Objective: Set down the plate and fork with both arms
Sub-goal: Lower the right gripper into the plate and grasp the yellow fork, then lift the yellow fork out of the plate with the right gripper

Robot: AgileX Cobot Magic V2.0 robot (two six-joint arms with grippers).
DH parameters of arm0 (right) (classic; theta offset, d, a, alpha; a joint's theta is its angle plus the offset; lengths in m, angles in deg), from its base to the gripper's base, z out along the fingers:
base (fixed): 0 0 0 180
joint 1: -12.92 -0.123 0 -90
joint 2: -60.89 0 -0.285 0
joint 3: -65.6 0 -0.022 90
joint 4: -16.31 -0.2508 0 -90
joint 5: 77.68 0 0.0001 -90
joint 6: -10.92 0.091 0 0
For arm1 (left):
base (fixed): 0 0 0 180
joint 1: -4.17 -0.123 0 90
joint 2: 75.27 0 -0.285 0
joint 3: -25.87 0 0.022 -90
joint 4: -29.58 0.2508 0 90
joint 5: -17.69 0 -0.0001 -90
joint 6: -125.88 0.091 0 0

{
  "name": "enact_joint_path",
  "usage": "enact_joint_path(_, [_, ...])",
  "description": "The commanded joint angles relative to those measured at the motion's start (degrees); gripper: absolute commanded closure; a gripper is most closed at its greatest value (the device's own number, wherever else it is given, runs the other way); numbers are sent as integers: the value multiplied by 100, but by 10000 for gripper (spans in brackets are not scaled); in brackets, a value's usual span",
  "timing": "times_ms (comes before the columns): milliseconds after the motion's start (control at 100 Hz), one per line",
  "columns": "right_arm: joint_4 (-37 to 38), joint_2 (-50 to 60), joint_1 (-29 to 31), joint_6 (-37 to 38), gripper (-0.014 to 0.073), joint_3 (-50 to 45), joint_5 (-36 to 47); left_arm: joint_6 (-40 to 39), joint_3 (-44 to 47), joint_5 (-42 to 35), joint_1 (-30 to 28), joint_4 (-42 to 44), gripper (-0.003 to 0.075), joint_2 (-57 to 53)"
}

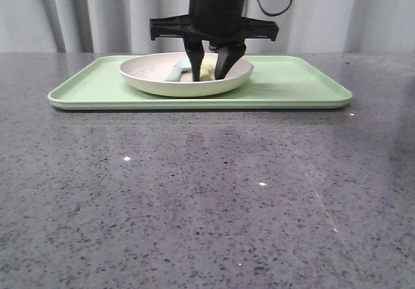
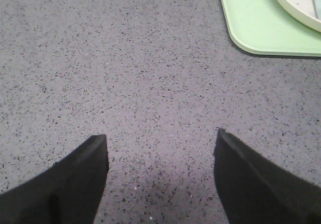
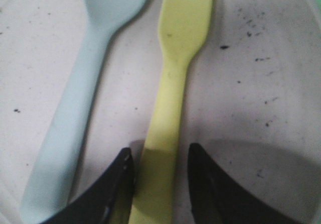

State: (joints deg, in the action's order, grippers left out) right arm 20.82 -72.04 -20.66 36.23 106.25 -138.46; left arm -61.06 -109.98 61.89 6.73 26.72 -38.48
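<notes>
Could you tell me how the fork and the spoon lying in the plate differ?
The fork is bright yellow with short tines; the spoon is pale blue-grey with a rounded bowl. The fork's handle lies between the right gripper's open fingers, while the spoon lies just outside them. Both lie flat, side by side, on the speckled plate, heads pointing the same way.

left hand [image 2: 160,176] fingers spread, above grey counter [image 2: 125,73] | tray [image 2: 256,28] corner | plate [image 2: 296,3] edge on tray

Right pincer [image 1: 211,69]: black, tapered fingers, wide crossbar, black cable; left pincer [image 2: 160,176] seemingly matte black.
</notes>
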Motion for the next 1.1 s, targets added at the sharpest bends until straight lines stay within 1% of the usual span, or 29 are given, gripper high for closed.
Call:
enact_joint_path(0, [61,263,10,7,395,159,85,-43,-153,-332,-10,-13,282,22])
enact_joint_path(250, [55,263,10,70,558,159,83,-43,-153,-332,-10,-13,282,22])
enact_joint_path(330, [55,263,10,97,589,159,83,-43,-153,-332,-10,-13,282,22])
enact_joint_path(610, [50,278,10,97,594,329,-75,-43,-153,-332,-10,-13,282,22])
enact_joint_path(910, [238,278,10,97,594,1053,-551,-43,-153,-332,-10,-13,282,22])
enact_joint_path(1090, [369,278,140,97,594,1445,-914,-43,-153,-332,-10,-13,282,22])
